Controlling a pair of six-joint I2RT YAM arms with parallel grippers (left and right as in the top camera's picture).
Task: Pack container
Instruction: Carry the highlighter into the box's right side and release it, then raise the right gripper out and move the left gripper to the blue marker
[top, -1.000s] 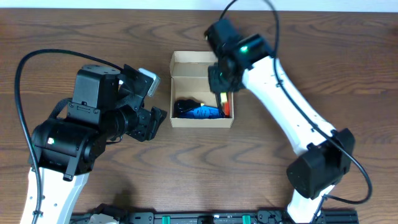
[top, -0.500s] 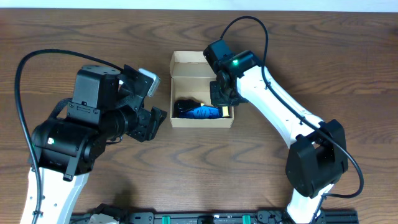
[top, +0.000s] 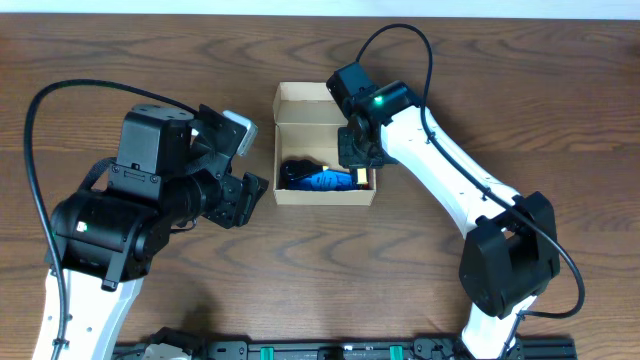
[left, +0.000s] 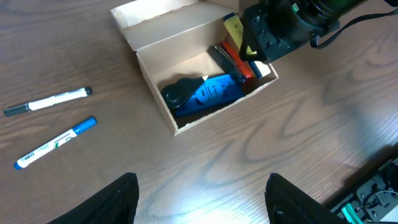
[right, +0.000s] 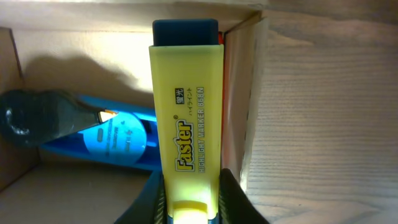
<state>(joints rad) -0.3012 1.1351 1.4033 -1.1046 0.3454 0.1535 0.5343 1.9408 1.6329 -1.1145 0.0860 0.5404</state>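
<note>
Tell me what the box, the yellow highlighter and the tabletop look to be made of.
Container: plain tan cardboard, matte, with folded flaps. Yellow highlighter: likely plastic, smooth with a slight sheen and printed lettering. Table: brown wood grain with soft glare; whether solid wood or laminate, I cannot tell.

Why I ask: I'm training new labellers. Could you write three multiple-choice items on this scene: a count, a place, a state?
1. How many pens lie on the table outside the box? A none; B two; C four.
2. Where is the yellow highlighter? A beside the pens; B in the box, in the right gripper; C alone on the table.
3. The box's lid is: A taped shut; B half closed; C open.
Answers: 1 B, the left wrist view shows one black-ended and one blue-ended. 2 B, the right wrist view shows it against the box corner. 3 C, the flap stands back and the contents show.
</note>
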